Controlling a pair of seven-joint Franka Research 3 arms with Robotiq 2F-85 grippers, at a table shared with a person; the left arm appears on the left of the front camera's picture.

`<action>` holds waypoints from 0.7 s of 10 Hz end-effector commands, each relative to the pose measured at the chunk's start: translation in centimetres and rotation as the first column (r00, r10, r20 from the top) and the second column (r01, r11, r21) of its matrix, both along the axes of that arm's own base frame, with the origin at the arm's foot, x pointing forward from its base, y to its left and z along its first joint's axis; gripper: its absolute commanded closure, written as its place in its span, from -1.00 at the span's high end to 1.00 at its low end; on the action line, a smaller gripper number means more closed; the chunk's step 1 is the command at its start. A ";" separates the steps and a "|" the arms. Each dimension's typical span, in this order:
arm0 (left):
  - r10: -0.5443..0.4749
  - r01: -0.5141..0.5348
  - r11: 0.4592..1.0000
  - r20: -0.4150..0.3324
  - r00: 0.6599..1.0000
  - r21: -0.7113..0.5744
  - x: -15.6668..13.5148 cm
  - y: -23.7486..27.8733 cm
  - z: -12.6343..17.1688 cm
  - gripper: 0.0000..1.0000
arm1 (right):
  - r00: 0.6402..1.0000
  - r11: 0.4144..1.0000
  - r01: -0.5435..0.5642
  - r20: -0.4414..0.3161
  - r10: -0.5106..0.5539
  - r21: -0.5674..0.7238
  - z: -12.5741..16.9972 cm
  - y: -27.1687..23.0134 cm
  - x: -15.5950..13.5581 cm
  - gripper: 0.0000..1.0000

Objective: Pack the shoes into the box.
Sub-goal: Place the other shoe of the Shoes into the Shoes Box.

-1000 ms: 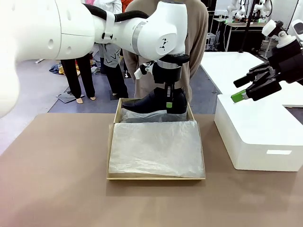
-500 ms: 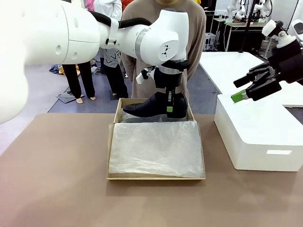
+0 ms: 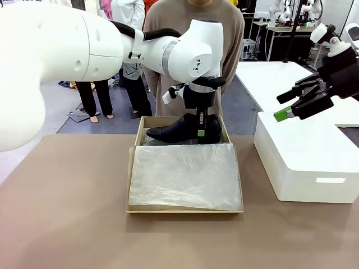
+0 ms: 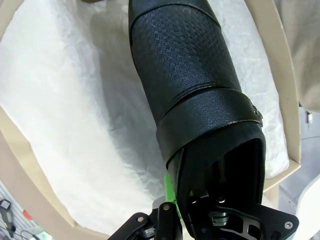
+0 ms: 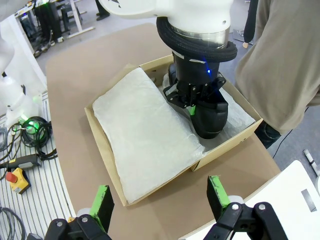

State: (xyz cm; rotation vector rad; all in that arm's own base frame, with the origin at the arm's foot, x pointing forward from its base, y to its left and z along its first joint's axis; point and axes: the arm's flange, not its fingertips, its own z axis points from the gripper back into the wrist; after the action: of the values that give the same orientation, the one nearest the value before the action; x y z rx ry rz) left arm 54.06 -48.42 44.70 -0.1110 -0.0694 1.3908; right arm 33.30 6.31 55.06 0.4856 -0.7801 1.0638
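Note:
One glossy black shoe (image 3: 174, 130) with a side strap hangs over the far end of the tan cardboard box (image 3: 130, 179), toe pointing left and sole close to the white tissue paper (image 3: 185, 174). My left gripper (image 3: 201, 126) is shut on the rim of its heel opening. The left wrist view looks down along the shoe (image 4: 185, 75) onto the tissue and the box rim (image 4: 287, 100). My right gripper (image 3: 282, 106) hovers open above the white box at the right, holding nothing. Its wrist view shows the shoe (image 5: 210, 117), the box (image 5: 107, 145) and my open right gripper (image 5: 160, 192).
A large white rectangular box (image 3: 305, 162) stands to the right of the cardboard one. A person (image 3: 235, 33) in a tan top stands right behind the box at the far table edge. Bare brown tabletop (image 3: 67, 213) spreads to the left and front.
My left arm has lowered the shoe toward the far end of the box and leveled it. The right arm has stayed put.

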 end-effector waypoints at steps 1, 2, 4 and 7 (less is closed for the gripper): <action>0.040 -0.040 0.999 -0.032 0.999 0.005 0.6 -0.7 0.5 -1.00 | 0.999 0.999 -0.027 0.020 0.026 0.028 0.1 -0.1 0.4 1.00; 0.043 -0.043 0.999 -0.033 0.999 0.007 0.7 -0.9 0.3 -1.00 | 0.999 0.999 -0.027 0.020 0.026 0.028 0.1 -0.1 0.4 1.00; 0.065 -0.064 0.998 -0.039 0.997 0.008 0.8 -1.3 -0.2 -1.00 | 0.999 0.999 -0.027 0.020 0.026 0.028 0.1 -0.1 0.4 1.00; 0.094 -0.093 0.995 -0.040 0.995 0.025 1.0 -1.8 -0.9 -1.00 | 0.999 0.999 -0.027 0.020 0.026 0.028 0.1 -0.1 0.4 1.00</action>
State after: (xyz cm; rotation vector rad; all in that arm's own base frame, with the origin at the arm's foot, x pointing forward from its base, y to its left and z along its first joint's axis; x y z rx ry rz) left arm 54.67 -49.26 43.13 -0.0910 -0.0504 1.4191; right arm 33.30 6.31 55.06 0.4856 -0.7801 1.0639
